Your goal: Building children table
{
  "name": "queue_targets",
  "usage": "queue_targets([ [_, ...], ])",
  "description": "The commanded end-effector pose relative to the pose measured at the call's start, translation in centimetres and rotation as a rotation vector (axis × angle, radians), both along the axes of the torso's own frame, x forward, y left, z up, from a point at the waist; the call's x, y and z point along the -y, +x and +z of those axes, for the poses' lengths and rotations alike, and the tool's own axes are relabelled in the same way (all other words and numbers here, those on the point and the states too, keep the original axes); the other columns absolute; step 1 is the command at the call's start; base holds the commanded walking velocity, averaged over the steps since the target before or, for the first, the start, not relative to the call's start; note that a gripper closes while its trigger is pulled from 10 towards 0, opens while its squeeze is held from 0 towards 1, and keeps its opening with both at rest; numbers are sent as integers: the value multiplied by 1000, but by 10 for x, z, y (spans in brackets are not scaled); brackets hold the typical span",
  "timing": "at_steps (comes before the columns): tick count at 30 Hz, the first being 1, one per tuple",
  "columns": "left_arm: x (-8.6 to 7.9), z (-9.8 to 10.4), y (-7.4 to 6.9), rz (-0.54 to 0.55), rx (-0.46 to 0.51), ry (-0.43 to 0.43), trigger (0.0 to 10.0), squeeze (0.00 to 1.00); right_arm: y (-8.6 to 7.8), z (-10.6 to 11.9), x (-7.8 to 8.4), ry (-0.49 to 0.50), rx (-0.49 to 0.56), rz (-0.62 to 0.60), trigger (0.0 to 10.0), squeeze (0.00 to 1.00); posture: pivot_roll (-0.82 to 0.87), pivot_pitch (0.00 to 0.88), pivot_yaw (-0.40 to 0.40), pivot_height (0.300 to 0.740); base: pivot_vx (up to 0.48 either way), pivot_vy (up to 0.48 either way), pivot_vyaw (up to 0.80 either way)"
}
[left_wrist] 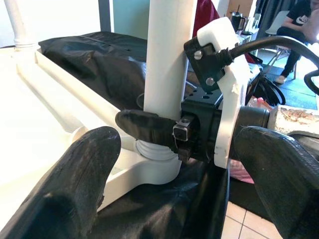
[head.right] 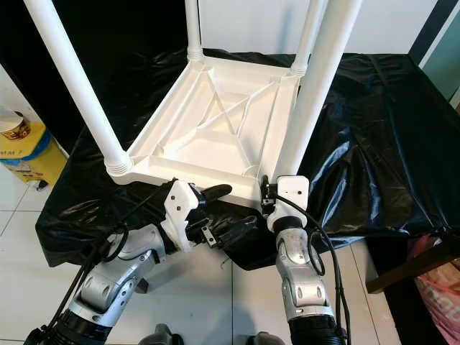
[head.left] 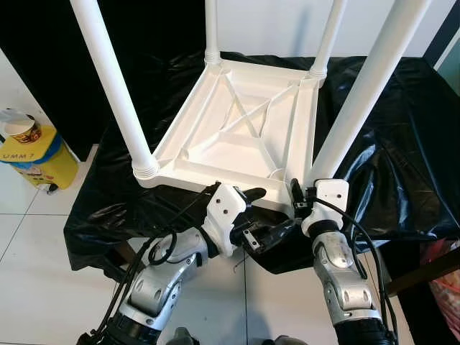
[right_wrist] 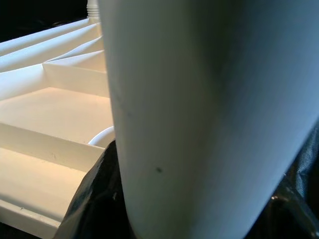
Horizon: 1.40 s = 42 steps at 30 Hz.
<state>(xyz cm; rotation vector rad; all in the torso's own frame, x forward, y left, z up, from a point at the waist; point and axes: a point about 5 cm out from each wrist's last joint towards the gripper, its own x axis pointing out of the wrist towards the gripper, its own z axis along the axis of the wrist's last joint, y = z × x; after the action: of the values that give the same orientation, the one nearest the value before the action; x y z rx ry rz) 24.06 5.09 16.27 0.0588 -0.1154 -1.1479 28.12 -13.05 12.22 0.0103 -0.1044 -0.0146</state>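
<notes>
A white children's table (head.left: 188, 180) lies upside down on a black sheet (head.left: 402, 144), its four legs pointing up. My right gripper (head.left: 303, 198) is at the base of the near right leg (head.left: 359, 93), shut on it; in the left wrist view one of its black fingers (left_wrist: 144, 127) wraps that leg (left_wrist: 167, 59) just above the threaded collar. My left gripper (head.left: 269, 213) hangs open below the table's front edge, right beside the right gripper, holding nothing. The near left leg (head.left: 111, 79) stands in its corner socket.
A yellow bin (head.left: 36, 162) with a cup (head.left: 21, 128) on it stands on the tiled floor (head.left: 29, 237) to the left. A pink bag (head.left: 445, 284) and a wooden edge (head.left: 424, 269) are low on the right. A person (left_wrist: 301, 20) sits far behind.
</notes>
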Motion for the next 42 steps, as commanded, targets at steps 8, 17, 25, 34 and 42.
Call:
queue_targets([
  [8, 0, -1, -1, 23, -1, 3, 10000, 0, -7, -9, -4, -34, -65, -3, 10000, 0, 27, 93, -42, 740, 0, 0, 0],
  [17, 0, -1, 0, 33, 3, 4, 10000, 0, -6, 0, -4, -52, -14, 49, 10000, 1000, 21, 98, -42, 740, 0, 0, 0],
  [25, 0, 0, 1, 37, 7, 1, 10000, 0, -5, 4, 12, -87, 17, 164, 10000, 0, 17, 96, -42, 740, 0, 0, 0],
  [34, 0, 0, 1, 37, 22, 15, 10000, 0, 10, 10, 33, -167, 43, 341, 10000, 0, 17, 95, -40, 740, 0, 0, 0],
  [42, 1, 1, 1, 31, 34, 14, 10000, 0, 31, 8, 40, -236, -1, 517, 10000, 0, 20, 88, -31, 740, 0, 0, 0],
])
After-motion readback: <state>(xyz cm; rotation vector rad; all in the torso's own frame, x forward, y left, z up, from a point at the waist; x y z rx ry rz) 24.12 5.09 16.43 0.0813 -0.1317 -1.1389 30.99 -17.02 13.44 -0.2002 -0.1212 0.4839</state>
